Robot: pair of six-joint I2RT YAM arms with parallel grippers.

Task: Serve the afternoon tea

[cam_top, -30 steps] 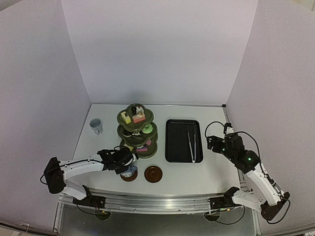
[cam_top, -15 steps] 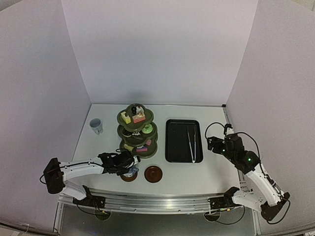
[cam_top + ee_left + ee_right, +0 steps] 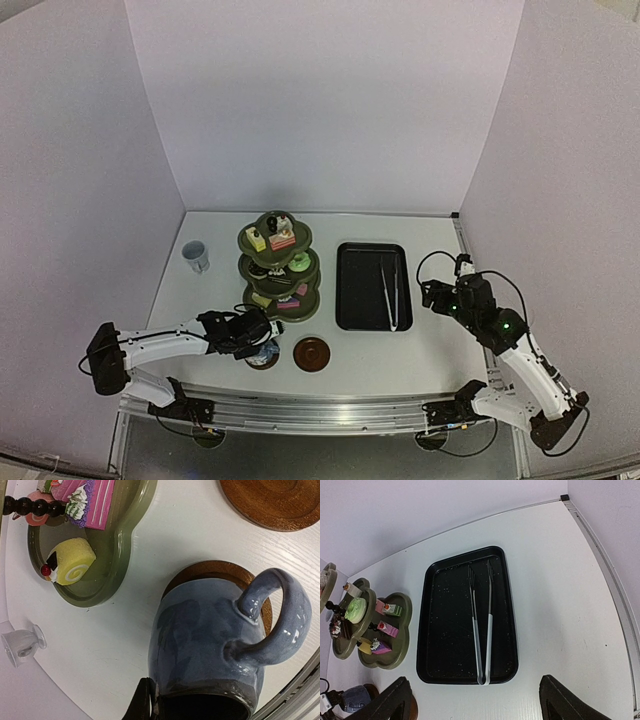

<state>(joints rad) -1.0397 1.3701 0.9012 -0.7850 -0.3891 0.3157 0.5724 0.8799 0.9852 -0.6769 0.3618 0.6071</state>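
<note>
Two saucers (image 3: 311,353) lying by the worktop's (image 3: 420,350) near edge | left jaws pinching pot (image 3: 200,645) rim, pot sitting directly over left saucer (image 3: 210,569) | right jaws hanging wide, empty, well apart

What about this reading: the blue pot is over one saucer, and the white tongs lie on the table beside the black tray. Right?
Not quite. The white tongs lie inside the black tray, not beside it; the right wrist view shows this. The blue pot is indeed over one saucer.
</note>
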